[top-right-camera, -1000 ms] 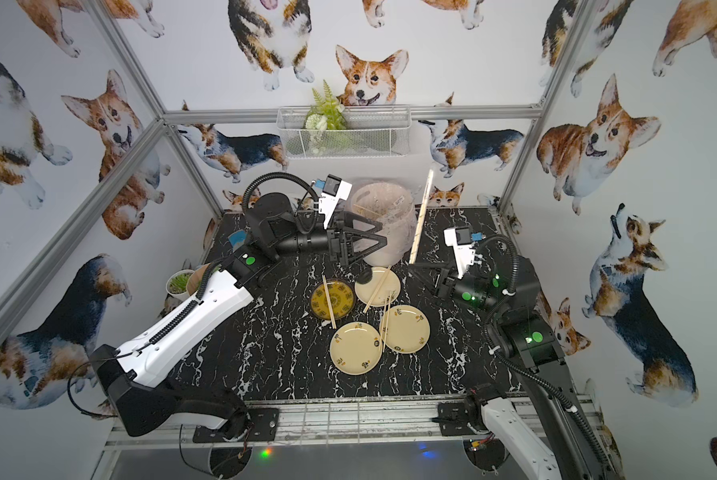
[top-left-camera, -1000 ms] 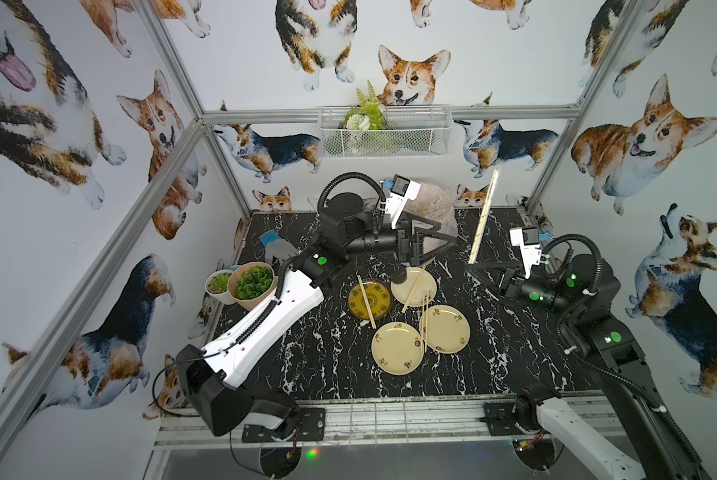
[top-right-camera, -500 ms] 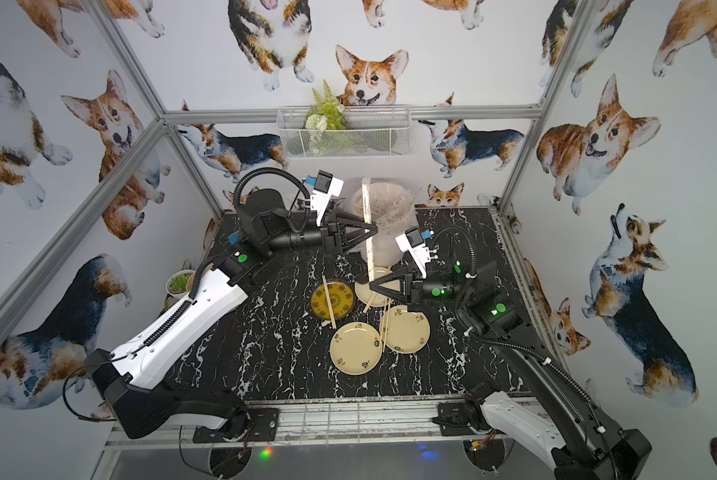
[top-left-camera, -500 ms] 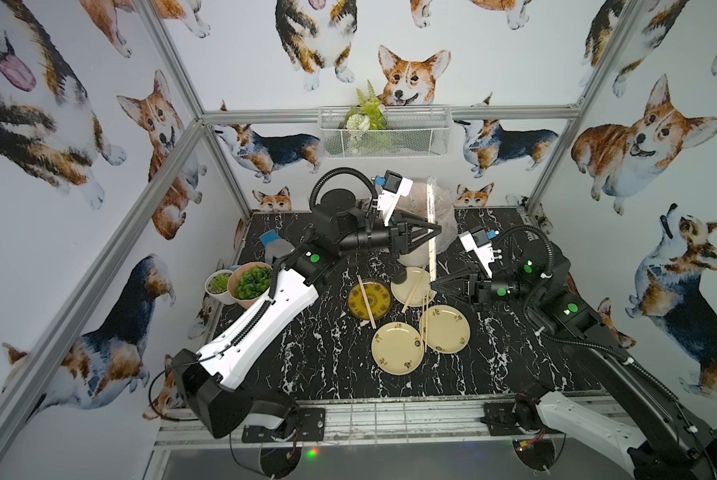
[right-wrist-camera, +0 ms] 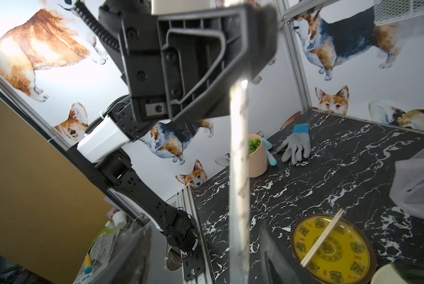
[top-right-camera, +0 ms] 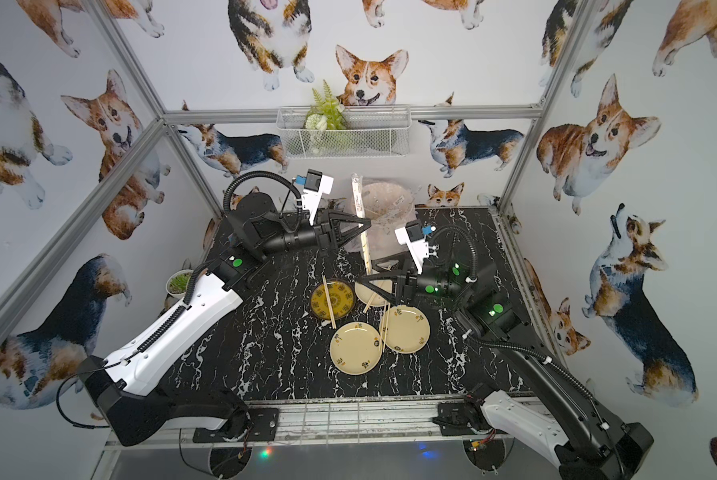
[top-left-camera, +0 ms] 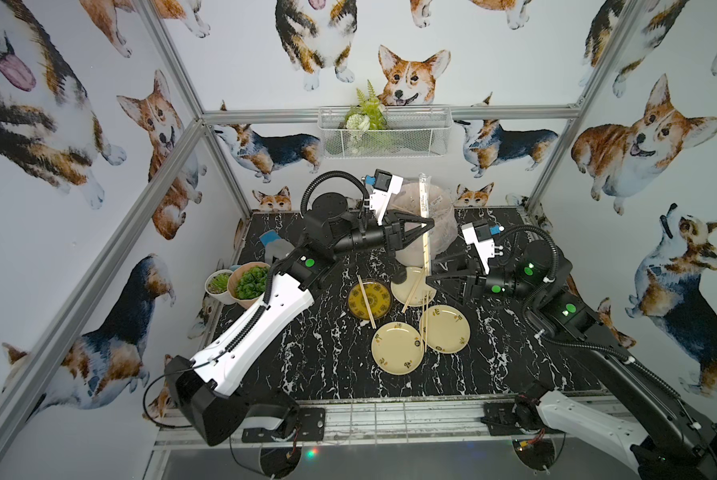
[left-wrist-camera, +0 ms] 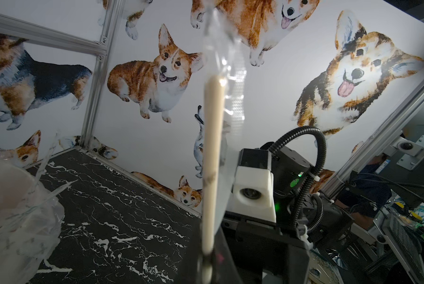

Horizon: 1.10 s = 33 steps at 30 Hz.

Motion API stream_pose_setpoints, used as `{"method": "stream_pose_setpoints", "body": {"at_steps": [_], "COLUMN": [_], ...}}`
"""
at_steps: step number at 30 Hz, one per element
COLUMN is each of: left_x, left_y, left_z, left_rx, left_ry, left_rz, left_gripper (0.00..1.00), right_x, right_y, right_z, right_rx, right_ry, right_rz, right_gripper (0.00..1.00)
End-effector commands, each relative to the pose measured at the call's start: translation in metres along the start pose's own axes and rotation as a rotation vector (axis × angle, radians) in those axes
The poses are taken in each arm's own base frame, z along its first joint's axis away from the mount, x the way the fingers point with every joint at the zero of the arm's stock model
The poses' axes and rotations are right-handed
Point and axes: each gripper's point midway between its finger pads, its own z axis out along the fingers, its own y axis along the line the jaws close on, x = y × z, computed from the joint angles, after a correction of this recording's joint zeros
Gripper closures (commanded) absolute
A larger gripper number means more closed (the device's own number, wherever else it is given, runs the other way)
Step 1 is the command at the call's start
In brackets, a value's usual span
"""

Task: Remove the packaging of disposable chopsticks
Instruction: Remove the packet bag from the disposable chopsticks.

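Observation:
A pair of disposable chopsticks (top-left-camera: 426, 249) stands upright above the plates, still inside its clear packaging (top-left-camera: 422, 193), whose empty upper end sticks up past the sticks. My left gripper (top-left-camera: 426, 225) is shut on the wrapped pair near its middle, as also seen in a top view (top-right-camera: 364, 226). In the left wrist view the pale sticks (left-wrist-camera: 212, 147) rise from the left gripper (left-wrist-camera: 207, 268), with the crinkly sleeve (left-wrist-camera: 230, 73) above them. My right gripper (top-left-camera: 429, 279) is open around the lower end. In the right wrist view its fingers (right-wrist-camera: 275, 258) stand apart from the wrapped sticks (right-wrist-camera: 239, 172).
A dark patterned plate (top-left-camera: 381, 297) and three cream plates (top-left-camera: 396, 351) (top-left-camera: 446, 330) (top-left-camera: 409, 282) lie mid-table, with bare chopsticks (top-left-camera: 366, 301) across them. Behind is a bin with a clear liner (top-left-camera: 442, 208). Two potted plants (top-left-camera: 248, 282) and a glove (top-left-camera: 275, 245) sit at the left.
The right arm swung left with the upright wrapped chopsticks. My left gripper, open a second ago, shut on them, and my right gripper has just opened.

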Motion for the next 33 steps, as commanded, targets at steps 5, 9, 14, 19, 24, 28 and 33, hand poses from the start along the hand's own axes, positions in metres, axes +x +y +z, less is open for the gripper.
{"method": "stream_pose_setpoints", "body": {"at_steps": [5, 9, 14, 19, 24, 28, 33], "left_x": [-0.014, -0.012, -0.009, -0.01, -0.017, -0.029, -0.036], "left_y": [-0.008, -0.006, -0.001, 0.0, 0.0, -0.004, -0.005], "left_z": [-0.005, -0.006, -0.003, -0.003, -0.008, -0.015, -0.023], "left_rx": [0.003, -0.007, -0.005, -0.01, -0.036, -0.045, -0.061], "left_ry": [-0.057, -0.058, -0.054, -0.058, -0.084, -0.11, -0.123], "left_rz": [0.02, 0.006, -0.021, -0.023, -0.005, 0.03, 0.068], "left_gripper": [1.0, 1.0, 1.0, 1.0, 0.83, 0.36, 0.47], "right_x": [-0.016, -0.023, -0.028, -0.027, -0.018, -0.005, 0.008], "right_y": [-0.005, -0.007, -0.008, -0.008, -0.004, 0.009, 0.015], "right_z": [0.017, 0.019, 0.025, 0.026, 0.023, 0.024, 0.024], "right_rx": [0.0, 0.002, -0.014, -0.016, -0.032, -0.137, -0.194], "right_ry": [-0.038, -0.075, -0.083, -0.072, -0.047, 0.019, 0.079], "right_rz": [-0.085, -0.097, -0.076, -0.062, -0.04, 0.007, 0.05], "right_gripper": [0.45, 0.51, 0.6, 1.0, 1.0, 1.0, 1.0]}}
